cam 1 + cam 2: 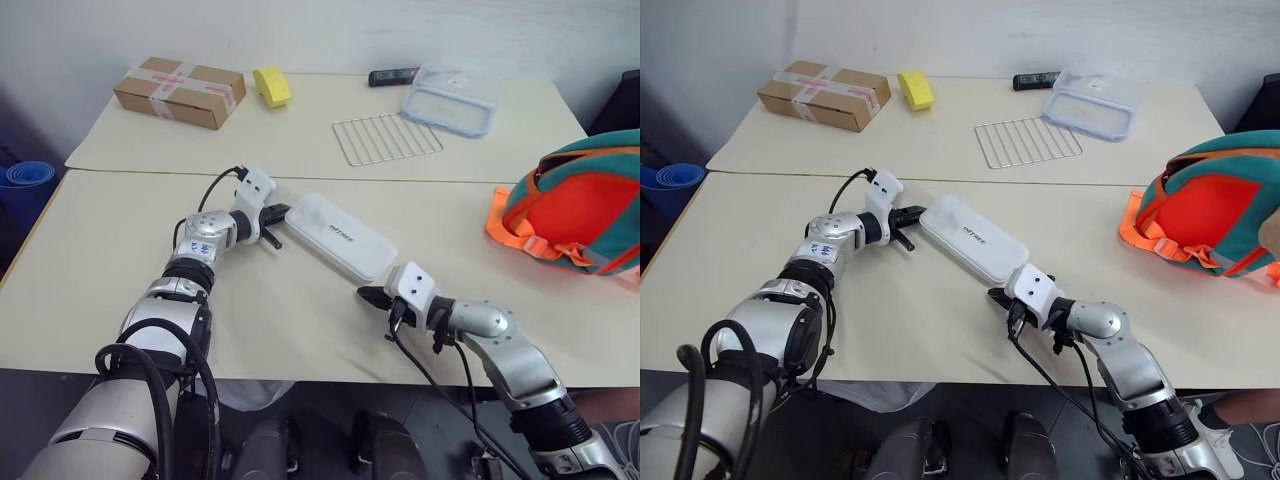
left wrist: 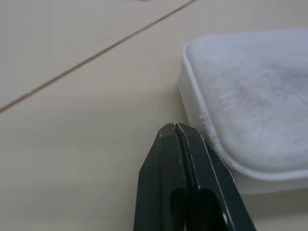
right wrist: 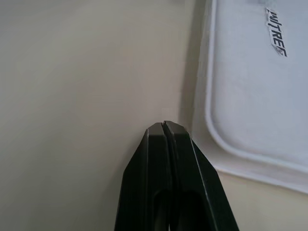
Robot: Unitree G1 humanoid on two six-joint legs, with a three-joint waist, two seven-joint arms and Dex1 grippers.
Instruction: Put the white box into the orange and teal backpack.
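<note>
Both jaws pressed together, empty, at opposite ends of white box (image 1: 341, 236); orange and teal backpack (image 1: 580, 208) well right.

A: Where do the two eye views look from?
B: From the head, forward and down over both arms; they share the whole bench (image 1: 300, 150), barely offset sideways.

A: And the wrist views?
B: Each looks along its own pincer, very near the benchtop. Both catch an end of the white box (image 2: 250, 96), which the eye views show too.
</note>
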